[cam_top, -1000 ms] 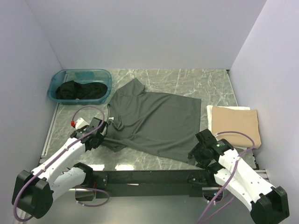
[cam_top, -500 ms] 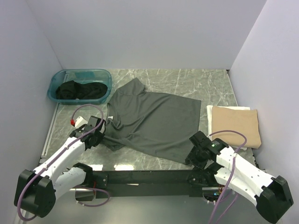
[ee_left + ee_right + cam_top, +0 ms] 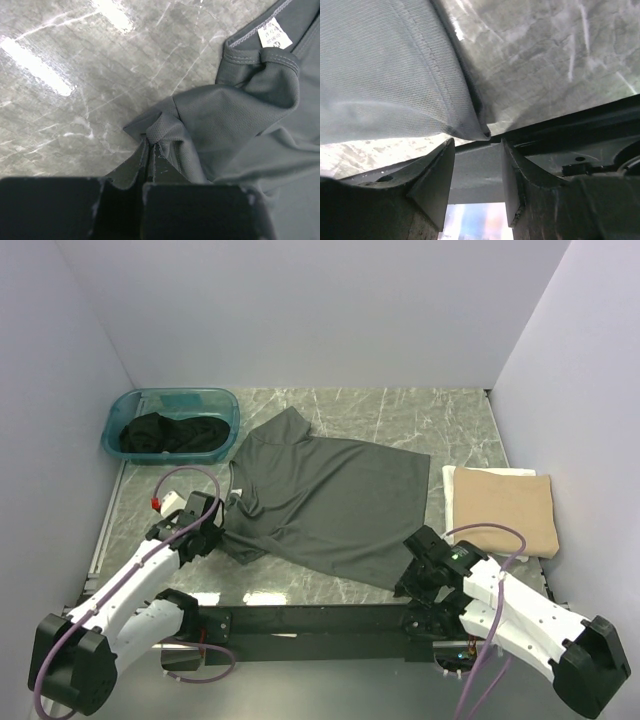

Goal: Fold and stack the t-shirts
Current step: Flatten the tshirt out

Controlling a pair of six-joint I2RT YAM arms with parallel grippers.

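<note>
A dark grey-olive t-shirt (image 3: 330, 500) lies spread on the marble table, its white neck label (image 3: 273, 35) showing in the left wrist view. My left gripper (image 3: 212, 537) is shut on a bunched fold of its left edge (image 3: 165, 131). My right gripper (image 3: 412, 578) is open at the shirt's near right corner; the hem corner (image 3: 470, 127) hangs just above the gap between the fingers (image 3: 437, 177), not pinched. A folded tan t-shirt (image 3: 500, 508) lies at the right. Black t-shirts (image 3: 170, 435) lie in the teal tub.
The teal plastic tub (image 3: 120, 415) stands at the back left. The black rail (image 3: 310, 620) of the arm bases runs along the near table edge, right under the right gripper. White walls close in the left, back and right.
My right gripper has moved left and down toward the shirt's near right corner. My left gripper has shifted slightly, still holding the cloth.
</note>
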